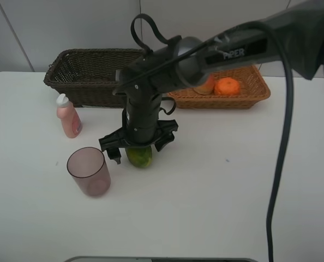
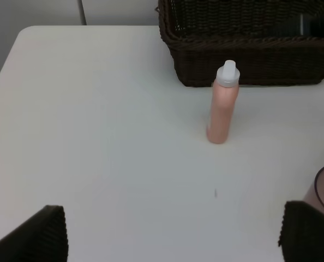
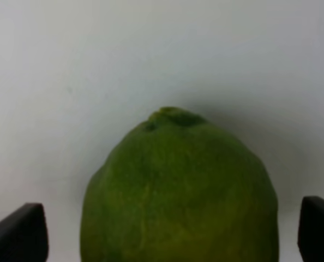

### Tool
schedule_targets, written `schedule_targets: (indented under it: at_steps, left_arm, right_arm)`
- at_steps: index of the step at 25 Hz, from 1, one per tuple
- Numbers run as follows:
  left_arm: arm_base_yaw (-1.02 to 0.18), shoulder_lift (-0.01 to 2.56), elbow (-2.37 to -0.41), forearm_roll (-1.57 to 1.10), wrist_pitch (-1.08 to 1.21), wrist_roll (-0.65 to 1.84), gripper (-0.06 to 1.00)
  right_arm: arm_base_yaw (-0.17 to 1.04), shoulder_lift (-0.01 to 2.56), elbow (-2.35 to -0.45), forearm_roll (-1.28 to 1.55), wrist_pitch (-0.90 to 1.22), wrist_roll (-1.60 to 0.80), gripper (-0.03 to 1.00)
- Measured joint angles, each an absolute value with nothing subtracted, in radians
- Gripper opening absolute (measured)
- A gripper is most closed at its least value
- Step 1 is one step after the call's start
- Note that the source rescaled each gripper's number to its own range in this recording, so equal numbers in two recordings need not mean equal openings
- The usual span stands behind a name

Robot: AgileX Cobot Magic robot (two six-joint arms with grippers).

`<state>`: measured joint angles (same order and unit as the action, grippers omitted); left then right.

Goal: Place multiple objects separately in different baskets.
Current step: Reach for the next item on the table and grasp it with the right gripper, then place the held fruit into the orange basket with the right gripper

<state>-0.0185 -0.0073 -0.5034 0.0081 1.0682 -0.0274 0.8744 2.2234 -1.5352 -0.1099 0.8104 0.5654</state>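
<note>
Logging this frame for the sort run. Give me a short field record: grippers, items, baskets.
right gripper: open, straddling green fruit, not closed on it
left gripper: open, empty
on table: green fruit, pink bottle, cup, the last two upright
tan basket: orange, red-orange fruit
dark basket: contents not visible

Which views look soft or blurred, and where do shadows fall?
Right wrist: green oval fruit fills the lower middle of the frame, slightly soft, grey shadow on the table behind it. Left wrist: pink white-capped bottle crisp. Exterior high: sharp, soft even light.
</note>
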Motion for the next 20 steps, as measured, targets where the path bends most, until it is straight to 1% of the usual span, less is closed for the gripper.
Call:
schedule_targets:
  at_steps: [1, 3, 5, 6, 20]
  left_arm:
    - [-0.019, -0.007, -0.503, 0.008, 1.068, -0.027, 1.0]
    - [-0.019, -0.007, -0.503, 0.008, 1.068, -0.027, 1.0]
    - [-0.019, -0.007, -0.503, 0.008, 1.068, -0.027, 1.0]
    - [-0.019, -0.007, -0.503, 0.008, 1.068, -0.027, 1.0]
    - [-0.019, -0.007, -0.503, 0.008, 1.068, -0.027, 1.0]
  right_arm:
    - [0.874, 2.225, -1.535, -0.105, 0.81, 0.565, 0.85]
    - [0.874, 2.226, -1.535, -0.1, 0.81, 0.565, 0.7]
    - [0.874, 2.226, -1.535, -0.098, 0.81, 0.565, 0.47]
    - [0.874, 2.226, -1.535, -0.096, 0.81, 0.565, 0.38]
    - [0.874, 2.226, -1.535, -0.096, 0.812, 0.565, 0.38]
